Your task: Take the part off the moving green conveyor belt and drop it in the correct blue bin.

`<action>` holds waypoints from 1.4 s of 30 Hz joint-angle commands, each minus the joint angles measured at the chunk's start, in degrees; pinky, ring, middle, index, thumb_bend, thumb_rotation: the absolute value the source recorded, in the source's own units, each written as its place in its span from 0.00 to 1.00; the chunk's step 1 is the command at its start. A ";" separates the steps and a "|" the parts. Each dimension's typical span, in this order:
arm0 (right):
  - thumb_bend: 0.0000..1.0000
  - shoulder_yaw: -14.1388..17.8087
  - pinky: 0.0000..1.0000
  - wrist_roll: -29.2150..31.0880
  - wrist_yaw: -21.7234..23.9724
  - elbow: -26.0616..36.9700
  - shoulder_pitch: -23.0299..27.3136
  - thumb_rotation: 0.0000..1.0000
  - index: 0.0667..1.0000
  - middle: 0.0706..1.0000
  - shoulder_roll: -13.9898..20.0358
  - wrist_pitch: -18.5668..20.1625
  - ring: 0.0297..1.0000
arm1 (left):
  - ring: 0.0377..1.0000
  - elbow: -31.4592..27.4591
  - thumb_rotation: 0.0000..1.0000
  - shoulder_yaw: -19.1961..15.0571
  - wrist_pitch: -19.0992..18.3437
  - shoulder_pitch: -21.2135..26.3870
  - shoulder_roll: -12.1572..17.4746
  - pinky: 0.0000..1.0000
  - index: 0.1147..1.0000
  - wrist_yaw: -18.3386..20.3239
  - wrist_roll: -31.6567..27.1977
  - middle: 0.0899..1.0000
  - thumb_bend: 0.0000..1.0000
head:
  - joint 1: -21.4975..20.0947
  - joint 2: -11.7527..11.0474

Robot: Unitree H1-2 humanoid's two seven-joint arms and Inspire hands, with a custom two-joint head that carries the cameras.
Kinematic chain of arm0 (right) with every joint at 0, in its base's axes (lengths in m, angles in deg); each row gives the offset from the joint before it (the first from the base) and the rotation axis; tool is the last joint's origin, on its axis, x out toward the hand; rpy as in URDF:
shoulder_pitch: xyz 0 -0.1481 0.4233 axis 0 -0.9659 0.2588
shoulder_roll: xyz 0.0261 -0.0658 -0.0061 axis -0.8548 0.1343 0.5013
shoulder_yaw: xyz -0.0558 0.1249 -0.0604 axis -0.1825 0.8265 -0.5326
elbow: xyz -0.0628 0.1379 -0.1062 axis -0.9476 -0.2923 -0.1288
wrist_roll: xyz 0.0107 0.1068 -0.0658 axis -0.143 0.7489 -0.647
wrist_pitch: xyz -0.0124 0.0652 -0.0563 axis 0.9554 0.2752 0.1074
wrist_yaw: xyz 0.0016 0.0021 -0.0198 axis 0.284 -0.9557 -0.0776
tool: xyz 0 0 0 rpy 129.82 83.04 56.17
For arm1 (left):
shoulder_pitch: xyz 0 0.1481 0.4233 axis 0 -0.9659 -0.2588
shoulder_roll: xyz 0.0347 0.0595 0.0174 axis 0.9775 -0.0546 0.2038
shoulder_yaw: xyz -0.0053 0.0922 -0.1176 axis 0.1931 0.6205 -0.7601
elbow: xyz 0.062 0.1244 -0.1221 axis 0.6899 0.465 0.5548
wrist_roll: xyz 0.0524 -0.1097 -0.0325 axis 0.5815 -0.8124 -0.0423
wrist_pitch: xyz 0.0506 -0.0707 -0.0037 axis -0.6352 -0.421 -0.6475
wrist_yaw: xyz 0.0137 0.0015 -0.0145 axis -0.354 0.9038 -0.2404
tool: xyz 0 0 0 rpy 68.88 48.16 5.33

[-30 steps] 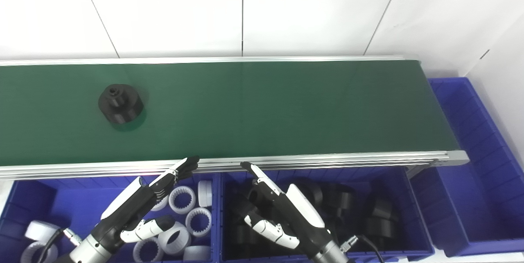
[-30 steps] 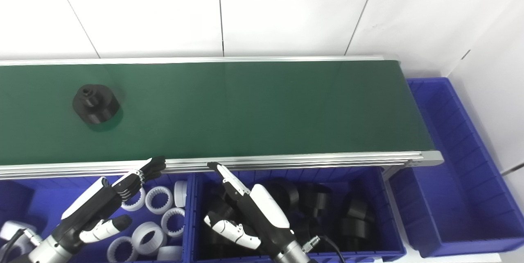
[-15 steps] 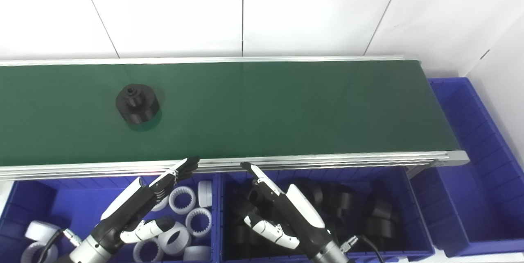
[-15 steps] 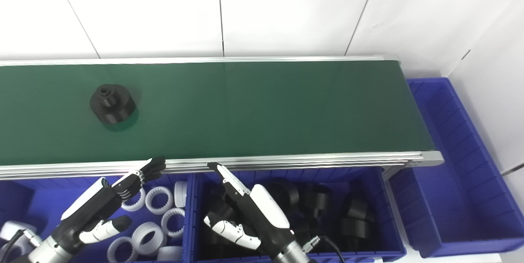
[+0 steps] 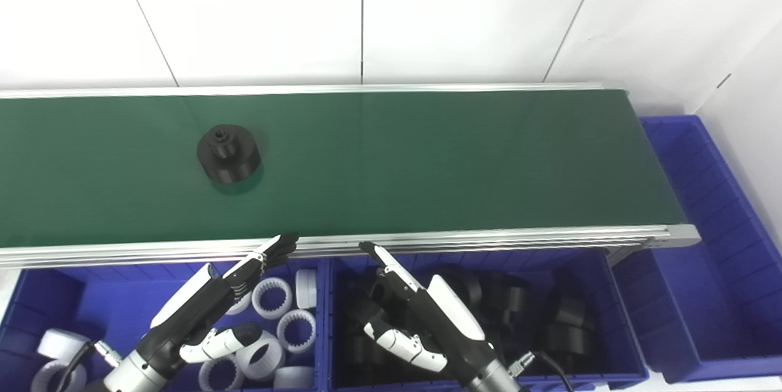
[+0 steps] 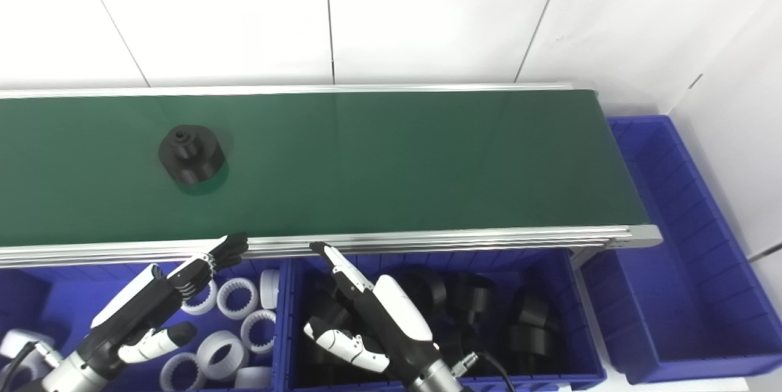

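Left eye view: squat black round plastic part (image 5: pixel 229 153) sits upright on green conveyor belt (image 5: pixel 427 160) toward its left end, up-left of both empty, splayed hands, left hand (image 5: pixel 201 309) nearer than right hand (image 5: pixel 421 319).

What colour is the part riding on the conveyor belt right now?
Black. The part on the green belt shows best in the left eye view.

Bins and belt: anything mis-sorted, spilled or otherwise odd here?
Nothing stands out. The black part sits upright on the green belt. White rings lie only in the left bin, black parts only in the middle bin. Both robot hands, left and right, hover open over the bins.
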 commanded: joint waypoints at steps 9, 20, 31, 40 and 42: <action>0.44 -0.13 0.85 -1.11 -4.30 -5.87 -0.67 0.94 0.99 1.00 0.36 -10.16 0.94 | 0.92 4.22 0.71 -0.27 2.54 0.54 -2.79 0.87 0.90 -0.97 4.58 0.93 0.49 | 5.24 -12.14; 0.44 0.01 0.81 -1.79 -4.89 -7.31 0.86 0.86 0.97 0.99 -0.15 -10.98 0.93 | 0.90 5.08 0.64 -0.06 2.55 1.42 -2.45 0.83 0.88 -1.40 5.64 0.92 0.50 | 3.76 -13.20; 0.49 4.68 0.84 -5.86 -7.44 -3.80 11.75 0.73 0.92 0.94 -4.26 -8.36 0.92 | 0.90 5.20 0.61 0.13 2.52 2.55 -2.09 0.84 0.88 -1.05 5.10 0.92 0.51 | 3.16 -12.88; 0.55 7.65 0.83 -11.96 -11.28 -8.63 25.81 0.57 0.89 0.93 -8.65 -5.69 0.92 | 0.91 5.36 0.61 0.28 2.53 3.01 -2.04 0.84 0.89 -1.00 5.09 0.93 0.51 | 2.87 -12.91; 0.60 8.40 0.83 -12.70 -11.91 -11.20 28.97 0.51 0.89 0.92 -9.49 -4.45 0.91 | 0.91 5.34 0.62 0.37 2.53 3.12 -2.05 0.84 0.89 -1.03 5.19 0.93 0.51 | 2.88 -12.94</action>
